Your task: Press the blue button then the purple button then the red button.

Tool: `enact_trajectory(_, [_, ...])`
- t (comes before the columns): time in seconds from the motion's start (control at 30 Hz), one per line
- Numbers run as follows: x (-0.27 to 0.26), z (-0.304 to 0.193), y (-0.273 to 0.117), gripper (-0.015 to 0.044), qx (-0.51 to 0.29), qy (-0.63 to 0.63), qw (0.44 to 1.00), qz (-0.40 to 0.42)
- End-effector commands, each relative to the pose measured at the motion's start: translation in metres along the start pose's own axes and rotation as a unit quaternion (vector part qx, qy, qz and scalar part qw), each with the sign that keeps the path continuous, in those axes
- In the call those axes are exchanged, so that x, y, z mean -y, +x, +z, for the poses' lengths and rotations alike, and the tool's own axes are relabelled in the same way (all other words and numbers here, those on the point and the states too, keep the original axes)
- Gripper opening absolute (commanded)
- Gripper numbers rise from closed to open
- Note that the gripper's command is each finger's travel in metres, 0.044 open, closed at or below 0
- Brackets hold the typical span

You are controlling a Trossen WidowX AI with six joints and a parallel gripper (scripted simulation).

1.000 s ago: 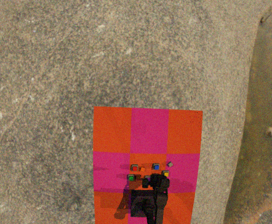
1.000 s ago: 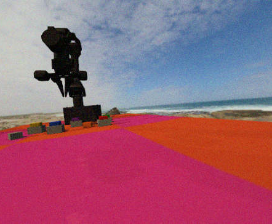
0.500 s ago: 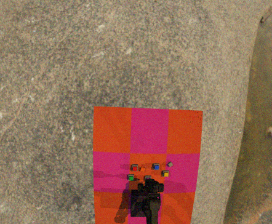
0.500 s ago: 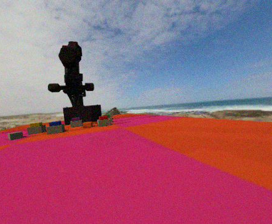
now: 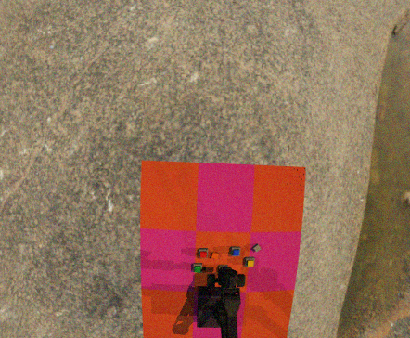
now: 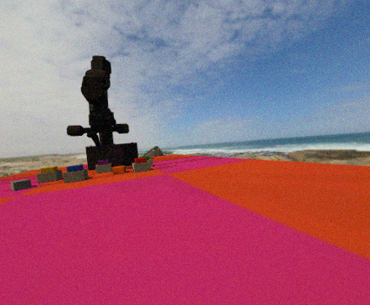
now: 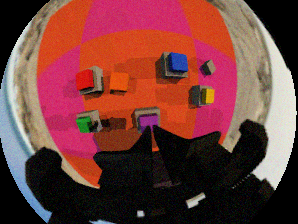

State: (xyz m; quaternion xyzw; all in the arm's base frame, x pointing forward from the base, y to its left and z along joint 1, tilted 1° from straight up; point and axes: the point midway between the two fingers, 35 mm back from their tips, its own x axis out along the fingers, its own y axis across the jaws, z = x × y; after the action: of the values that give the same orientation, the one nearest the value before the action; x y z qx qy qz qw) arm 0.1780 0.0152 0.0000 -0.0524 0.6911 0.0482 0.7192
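Note:
The blue button [image 5: 236,252] [image 6: 74,168] [image 7: 178,62] stands on its grey base with its cap raised. The purple button [image 6: 103,162] [image 7: 148,120] shows its cap above its base; the arm mostly hides it in the top view. The red button [image 5: 203,253] [image 6: 141,160] [image 7: 85,80] stands at the left in the wrist view, its cap raised. My gripper [image 6: 99,145] [image 7: 150,127] is shut and empty. Its tips are above the purple button, overlapping the near edge of its cap in the wrist view; a gap shows below them in the exterior view.
A green button [image 5: 198,267] [image 7: 84,124] is left of the purple one, and a yellow button [image 5: 249,263] [image 6: 49,169] [image 7: 209,95] is right of it. An orange block [image 5: 215,255] [image 6: 119,169] [image 7: 119,82] lies beside the red button. A grey block [image 5: 256,248] [image 6: 21,184] [image 7: 208,67] lies right of the blue button.

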Motion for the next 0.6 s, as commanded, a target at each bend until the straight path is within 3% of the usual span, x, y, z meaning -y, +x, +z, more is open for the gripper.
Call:
enact_trajectory(0.0, [-0.001, -0.003, 0.01, 0.002, -0.007, 0.003, 1.0, 0.002])
enact_trajectory(0.57, [-0.001, -0.004, 0.027, 0.002, -0.007, 0.003, 1.0, 0.002])
